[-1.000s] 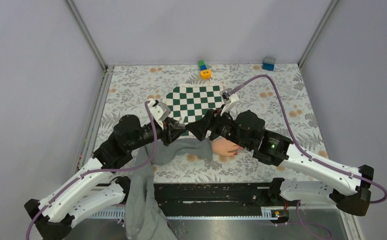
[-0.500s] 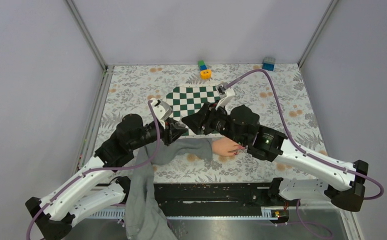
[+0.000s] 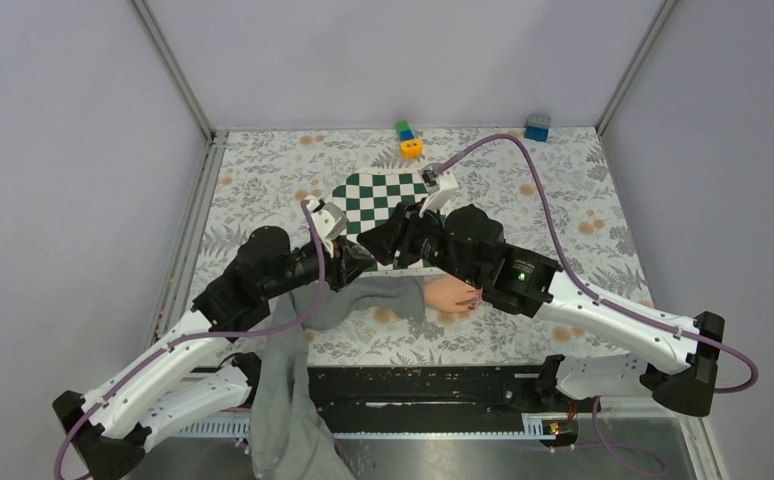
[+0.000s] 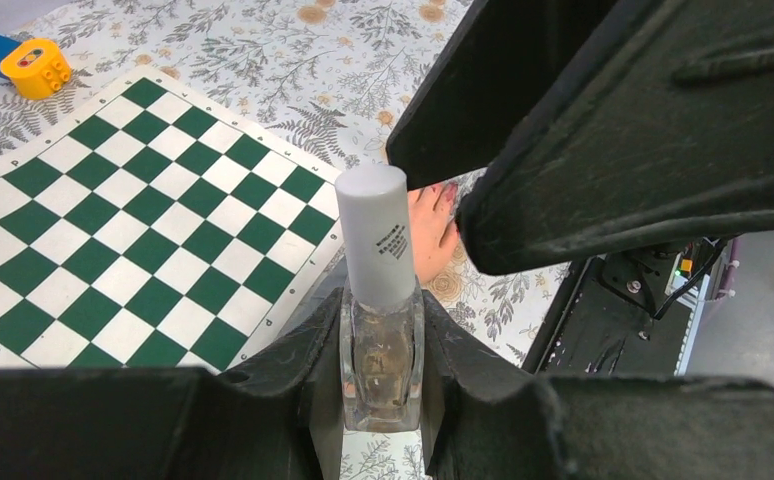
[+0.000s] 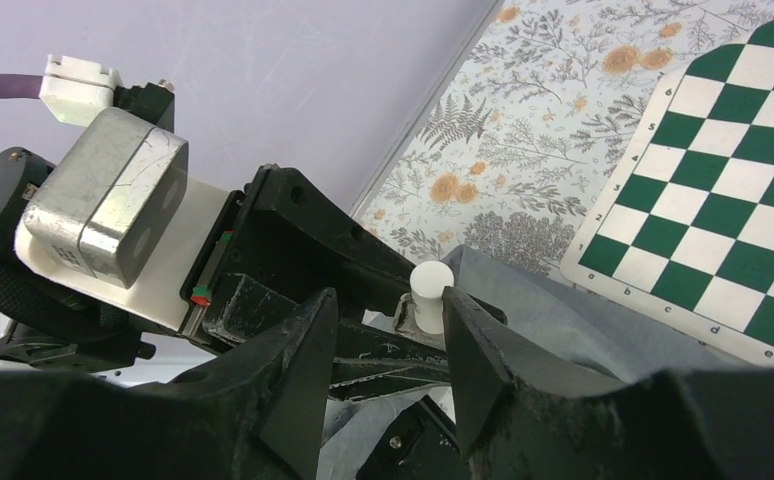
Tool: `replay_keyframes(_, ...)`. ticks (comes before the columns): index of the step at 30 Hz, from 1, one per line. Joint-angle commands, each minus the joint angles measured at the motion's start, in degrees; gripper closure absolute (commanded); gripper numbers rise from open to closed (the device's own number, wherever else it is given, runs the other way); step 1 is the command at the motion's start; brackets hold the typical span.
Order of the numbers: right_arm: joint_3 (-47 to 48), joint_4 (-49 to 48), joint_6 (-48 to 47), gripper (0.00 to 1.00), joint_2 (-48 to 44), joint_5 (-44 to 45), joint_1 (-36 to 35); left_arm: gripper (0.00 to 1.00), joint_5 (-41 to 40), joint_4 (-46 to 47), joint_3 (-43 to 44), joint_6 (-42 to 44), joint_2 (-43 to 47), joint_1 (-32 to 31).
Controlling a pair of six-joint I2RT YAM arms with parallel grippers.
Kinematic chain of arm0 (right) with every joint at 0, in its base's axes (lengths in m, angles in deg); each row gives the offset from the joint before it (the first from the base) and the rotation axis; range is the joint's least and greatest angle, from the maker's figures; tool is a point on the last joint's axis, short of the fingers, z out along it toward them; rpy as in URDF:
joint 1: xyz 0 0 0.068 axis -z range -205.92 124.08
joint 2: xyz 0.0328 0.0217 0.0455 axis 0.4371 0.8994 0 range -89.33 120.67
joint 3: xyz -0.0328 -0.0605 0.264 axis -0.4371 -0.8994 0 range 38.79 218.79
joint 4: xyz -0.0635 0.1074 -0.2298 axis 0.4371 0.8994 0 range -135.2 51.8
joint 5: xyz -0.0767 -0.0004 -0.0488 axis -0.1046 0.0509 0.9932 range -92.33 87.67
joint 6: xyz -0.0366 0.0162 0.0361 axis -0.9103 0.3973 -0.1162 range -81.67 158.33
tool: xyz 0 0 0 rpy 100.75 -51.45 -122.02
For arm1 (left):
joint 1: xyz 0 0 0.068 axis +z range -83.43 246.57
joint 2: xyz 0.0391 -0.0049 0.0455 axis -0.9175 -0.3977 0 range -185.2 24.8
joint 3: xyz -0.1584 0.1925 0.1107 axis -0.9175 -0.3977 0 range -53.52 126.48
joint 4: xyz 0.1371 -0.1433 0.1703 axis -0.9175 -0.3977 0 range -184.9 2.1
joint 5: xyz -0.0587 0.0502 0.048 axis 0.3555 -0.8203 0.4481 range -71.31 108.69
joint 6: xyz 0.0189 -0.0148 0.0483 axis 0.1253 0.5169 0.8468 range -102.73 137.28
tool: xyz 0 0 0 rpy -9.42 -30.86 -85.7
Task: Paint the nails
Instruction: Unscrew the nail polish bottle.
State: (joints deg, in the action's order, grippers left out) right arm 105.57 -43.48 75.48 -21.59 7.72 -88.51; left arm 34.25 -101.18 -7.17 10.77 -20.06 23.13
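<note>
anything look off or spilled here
Nothing spilled: the bottle sits upright and capped in the left fingers. One oddity: the grey sleeve trails off the near edge of the table.

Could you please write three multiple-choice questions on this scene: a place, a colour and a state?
1. Where is the nail polish bottle?
A. On the chessboard
B. In the left gripper
C. On the grey sleeve
2. What colour is its cap?
A. White
B. Red
C. Black
3. How is the right gripper?
A. Shut on the cap
B. Open
C. Shut, empty
Answers:
1 B: the left gripper's fingers clamp its glass body.
2 A: the cap is plain white.
3 B: its fingers stand apart on either side of the cap.
</note>
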Motion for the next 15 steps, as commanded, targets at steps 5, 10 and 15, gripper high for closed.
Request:
replay_keyframes(5,3.2,2.1,-0.6,0.5,1.4,2.7,-0.5,1.0,0.0,2.8,2.6,-0.4,-0.1,0.0)
replay_keyframes(10,4.2,4.3,-0.7,0.51,2.3,4.4,-0.5,1.0,-0.1,2.8,2.5,-0.4,0.0,-0.1)
replay_keyframes(15,4.0,3.8,-0.7,0.52,2.6,4.3,-0.5,1.0,0.0,2.6,2.8,-0.3,-0.3,0.0)
